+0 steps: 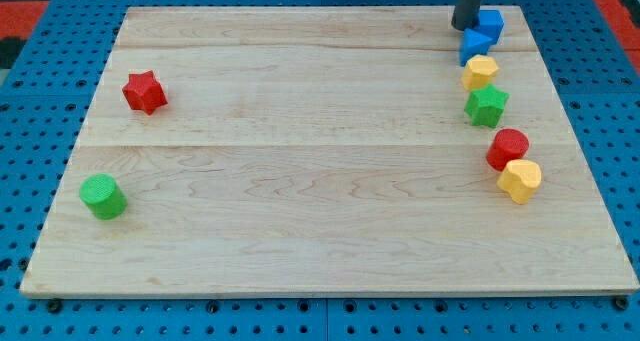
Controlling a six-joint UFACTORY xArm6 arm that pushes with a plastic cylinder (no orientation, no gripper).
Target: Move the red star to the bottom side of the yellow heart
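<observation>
We're pre-contact. The red star-shaped block (pixel 145 91) sits alone near the wooden board's (pixel 320 231) left edge, above the green cylinder block (pixel 103 197); the wide bare middle gives a clear run right. The likely yellow heart block (pixel 519 180) (shape unclear) touches the red round block (pixel 508 147), close to the right edge. My tip (pixel 466 27) stands top right beside the blue blocks (pixel 481 37); no jaws, just a rod. Next: get left of the star.

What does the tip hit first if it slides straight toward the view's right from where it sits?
My tip sits at the view's top right, just left of the blue cube. Sliding right, it would likely meet that cube first; the gap looks tiny, though depth is unclear.
</observation>
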